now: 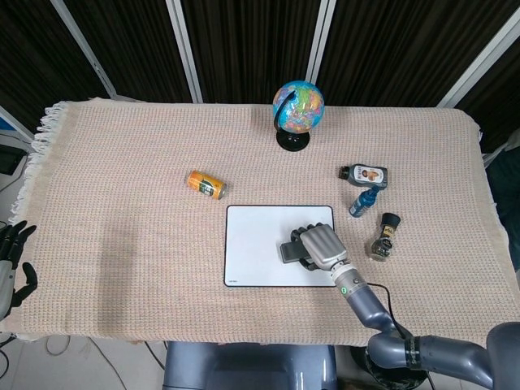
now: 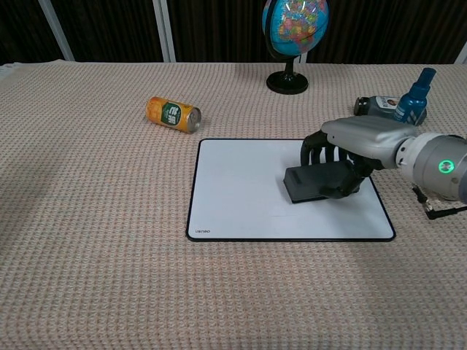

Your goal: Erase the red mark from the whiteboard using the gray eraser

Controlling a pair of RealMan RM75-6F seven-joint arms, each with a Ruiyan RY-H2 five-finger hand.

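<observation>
Gray eraser point(image 2: 315, 184): we find it flat on the right half of the whiteboard point(image 2: 241, 189), pressed there by the right hand point(image 2: 349, 149), whose fingers wrap over its far edge.
Red mark: we see no red on the bare board in either view; any remnant under the eraser or hand is hidden from us.
Step in hand: we judge this the wiping stroke, near completion.
Left hand point(image 1: 12, 260): idle at the table's left edge, holding nothing, fingers apart.
Next move: we judge it calls for lifting the eraser clear to inspect the covered patch, wiping again only if red shows.
Bystanders: the globe point(image 1: 297, 107) and orange can point(image 1: 205, 184) stand well apart from the board.
</observation>
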